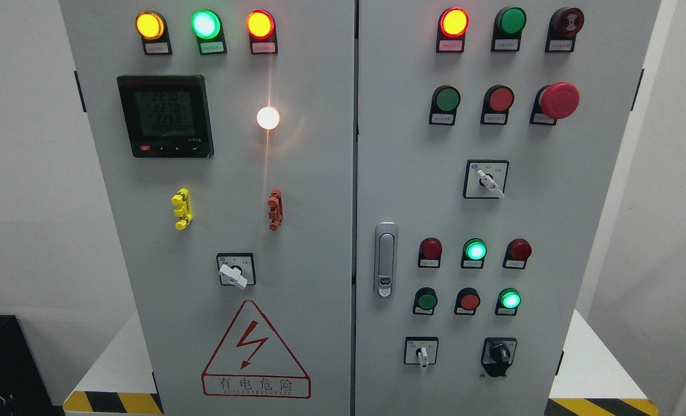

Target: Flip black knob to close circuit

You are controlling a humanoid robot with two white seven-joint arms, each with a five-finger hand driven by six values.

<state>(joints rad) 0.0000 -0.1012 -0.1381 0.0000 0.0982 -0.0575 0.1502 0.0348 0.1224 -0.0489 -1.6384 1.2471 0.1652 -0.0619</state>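
The black knob (499, 352) sits at the lower right of the grey cabinet's right door (551, 231), on a black plate. Its handle stands roughly upright. To its left is a white-handled selector switch (422, 353), also pointing down. Neither of my hands nor either arm shows anywhere in the head view.
The right door carries lit and unlit indicator lamps, a red mushroom stop button (558, 100), another white selector (489, 181) and a door latch (385, 260). The left door (146, 231) has a meter (165, 115), a white selector (234, 273) and a warning triangle (255, 352). A dark box (2, 364) stands low left.
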